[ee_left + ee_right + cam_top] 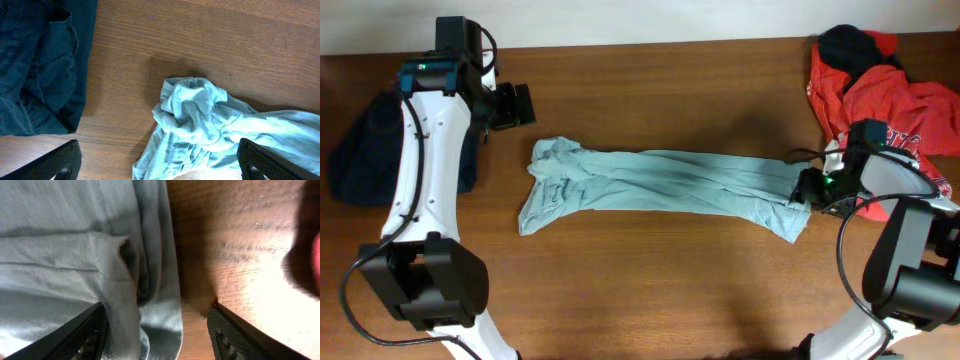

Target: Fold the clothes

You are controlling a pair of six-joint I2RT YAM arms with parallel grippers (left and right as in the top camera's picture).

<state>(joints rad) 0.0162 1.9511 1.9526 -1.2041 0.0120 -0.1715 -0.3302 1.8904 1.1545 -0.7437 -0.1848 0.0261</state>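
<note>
The clothes' pale grey-blue T-shirt (660, 185) lies bunched in a long strip across the middle of the table. My left gripper (515, 105) hovers open just beyond the shirt's crumpled left end (195, 110); its fingers (60, 160) hold nothing. My right gripper (807, 190) is low at the shirt's right end, jaws apart. The shirt's edge (150, 270) lies slack on the wood between its fingers (85, 332), and bare table shows beside the right one. A dark navy garment (365, 150) lies far left, with red T-shirts (885, 100) and a black piece (850, 45) far right.
The wooden table (650, 290) shows bare wood in front of and behind the shirt. The navy garment (40, 65) fills the left side of the left wrist view. The red pile lies close behind my right arm.
</note>
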